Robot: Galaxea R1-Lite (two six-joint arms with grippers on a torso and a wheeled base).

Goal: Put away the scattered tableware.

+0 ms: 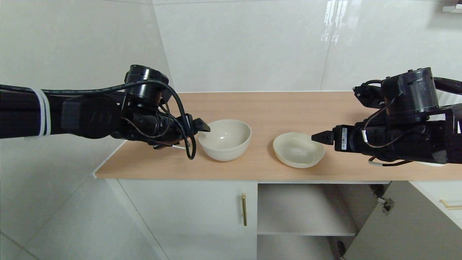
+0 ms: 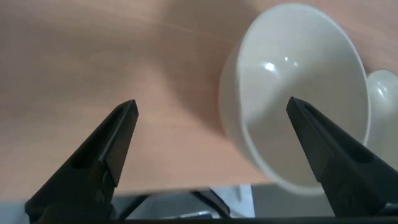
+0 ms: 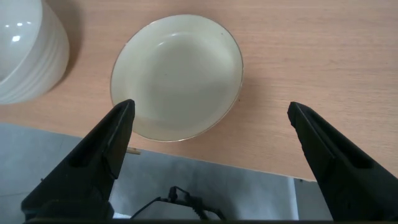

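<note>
Eyeballing this, the left claw [image 1: 202, 126], gaping open, hangs at the left rim of the deep bowl [image 1: 224, 139] and the right claw [image 1: 317, 137], also spread wide, at the right rim of the shallow dish [image 1: 298, 150], the two side by side on the bench [image 1: 274, 108], each arm nearest its own piece.

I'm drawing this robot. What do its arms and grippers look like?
The left arm and right arm are black, with round joints and black cables. A white band wraps the left one; a white label marks the right. The left gripper and right gripper each have two pointed black fingers.
</note>
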